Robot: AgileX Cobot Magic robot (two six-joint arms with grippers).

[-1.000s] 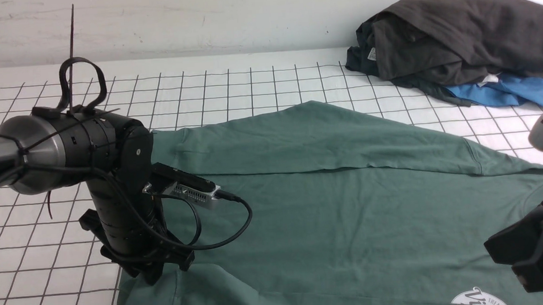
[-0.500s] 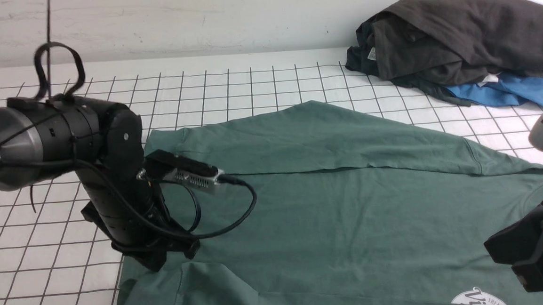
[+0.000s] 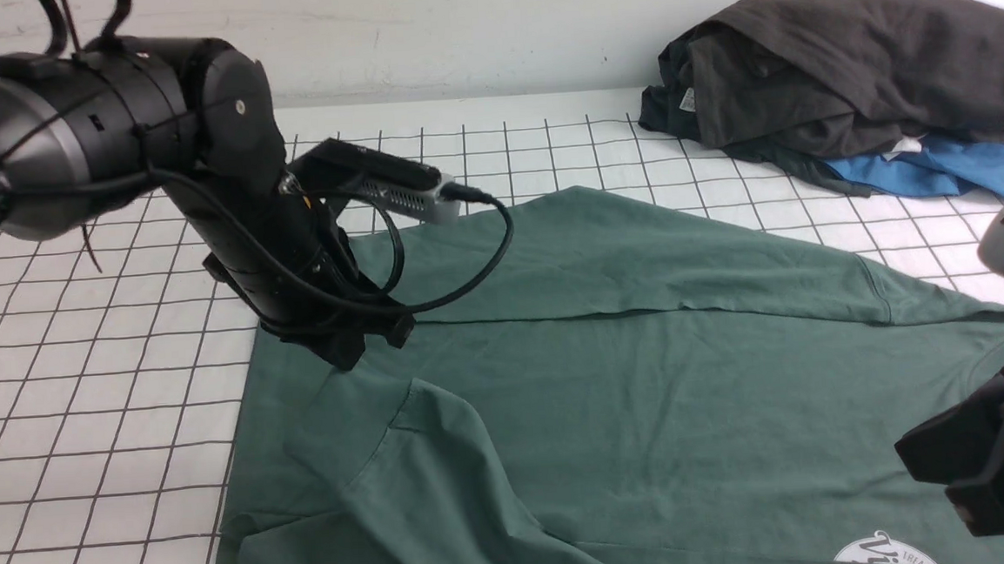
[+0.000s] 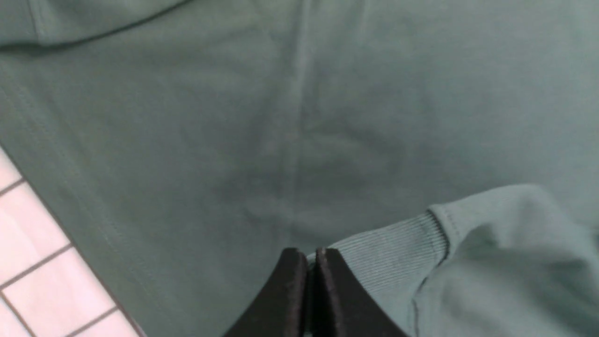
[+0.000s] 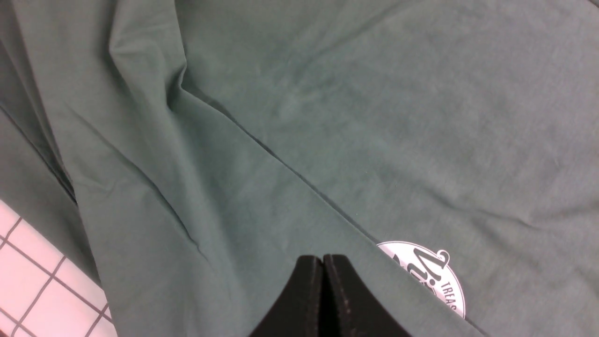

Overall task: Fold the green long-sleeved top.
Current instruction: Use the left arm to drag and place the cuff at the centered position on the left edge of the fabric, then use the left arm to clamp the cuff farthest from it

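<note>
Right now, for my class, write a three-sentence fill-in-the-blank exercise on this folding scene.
The left gripper pinches the muted dark-green cotton long-sleeved top by its sleeve's ribbed ____.
The round printed logo on it is ____.
Beneath the crumpled charcoal-grey garment lies a second garment, bright ____.
Missing: cuff; white; blue.

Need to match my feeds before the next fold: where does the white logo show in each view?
Front: logo at the bottom edge, far right, cut off.
Left wrist: not in it.
Right wrist: logo beside the right gripper's shut jaws.
Shared landmark: the grid table, in all three.
</note>
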